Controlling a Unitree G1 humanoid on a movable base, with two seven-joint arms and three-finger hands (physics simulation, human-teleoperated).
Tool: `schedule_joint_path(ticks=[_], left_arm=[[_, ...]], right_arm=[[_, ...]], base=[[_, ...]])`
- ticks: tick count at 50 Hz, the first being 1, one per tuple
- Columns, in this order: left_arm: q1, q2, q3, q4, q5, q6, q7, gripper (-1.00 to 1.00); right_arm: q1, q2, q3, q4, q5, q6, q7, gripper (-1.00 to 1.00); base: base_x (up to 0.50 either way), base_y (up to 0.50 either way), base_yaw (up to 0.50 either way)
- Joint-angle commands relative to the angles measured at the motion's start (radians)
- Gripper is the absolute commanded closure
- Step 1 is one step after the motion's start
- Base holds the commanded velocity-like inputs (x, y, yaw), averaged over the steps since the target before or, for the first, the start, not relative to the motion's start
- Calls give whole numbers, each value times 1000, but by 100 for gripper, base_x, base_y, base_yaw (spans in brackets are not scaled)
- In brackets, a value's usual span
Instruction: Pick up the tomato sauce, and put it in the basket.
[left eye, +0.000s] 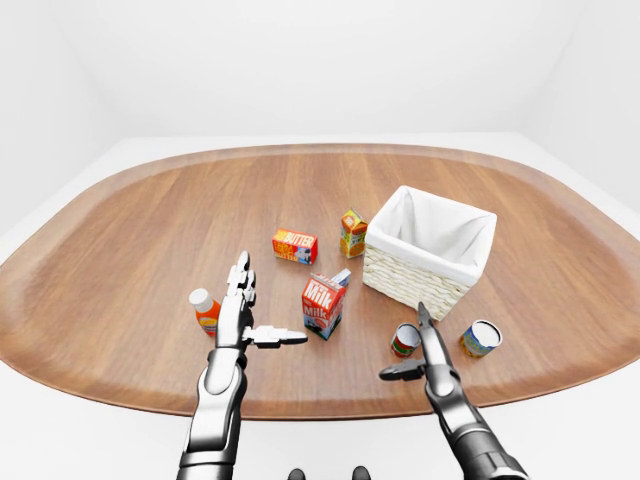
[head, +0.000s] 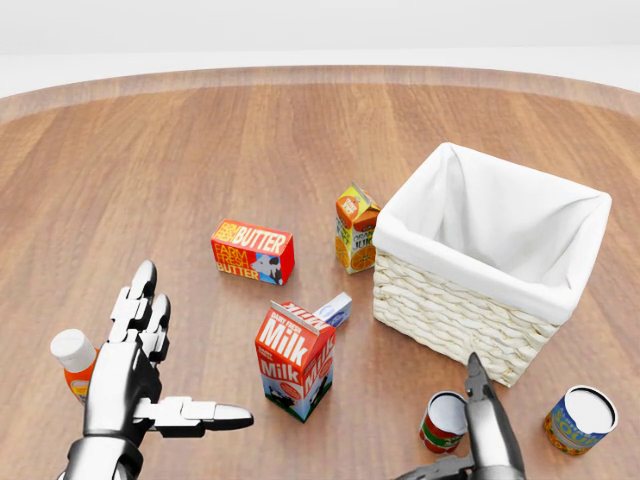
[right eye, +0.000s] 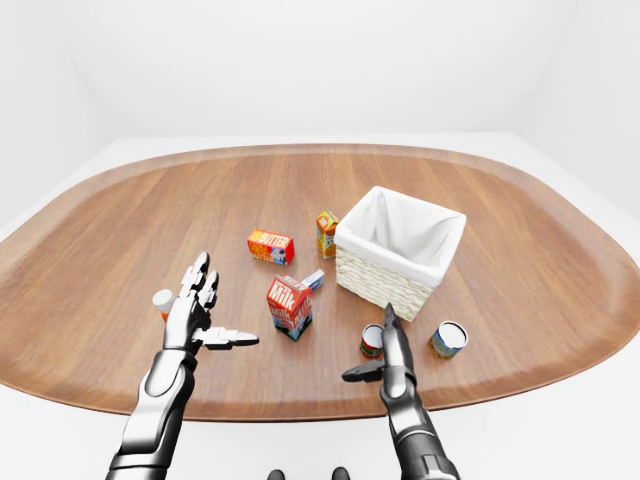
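Tomato sauce can (head: 442, 421): short cylinder, red and green label, pale metal top, standing upright on the table near the bottom of the head view. It sits just left of the right hand (head: 487, 432), close beside the extended fingers; whether it touches them cannot be told.

Right hand: metallic, jointed, three fingers. Long fingers point straight up the head view, thumb (left eye: 396, 372) stuck out to the left; spread, gripping nothing.

Left hand (head: 130, 372): same silver build, at the lower left of the head view. Fingers extended, thumb out to the right; spread, empty.

Basket (head: 452, 308): square, pale woven wicker, white cloth liner folded over the rim. Stands just above the tomato sauce can in the head view, apart from it.

Second can (head: 580, 420): cylinder, blue and yellow label, white top, standing upright at the right of the right hand.

Milk carton (head: 294, 360): red and white, gabled top, upright, between the two hands.

Butter box (head: 252, 251): flat rectangular, red and orange, lying above the milk carton.

Juice carton (head: 356, 229): small, orange and yellow, gabled, upright just left of the basket.

Bottle (head: 74, 362): orange body, white round cap, partly behind the left hand.

Table (left eye: 130, 230): oval, brown wood grain, smooth, with a raised rim.
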Motion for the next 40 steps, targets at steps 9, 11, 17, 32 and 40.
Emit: schedule_joint_path(ticks=[9,11,17,32,40], left_arm=[[-2,1,1,9,1,-6,-1,-100],[-3,1,1,8,2,-5,0,-100],[-4,0,0,7,3,-2,1,-100],[2,0,-1,-7,1,6,2,-100],[3,-1,-1,-14,1,13,1,-100]], right_arm=[[-83,-17,-1,107,3,0,-25,-100],[-93,-18,1,122,2,0,-28,-100],[-121,-21,4,171,-6,0,-40,-100],[-153,-25,4,227,3,0,-42,-40],[-149,-24,4,219,7,0,-35,-23]], base=[[0,0,0],[0,0,0],[0,0,0],[0,0,0],[0,0,0]])
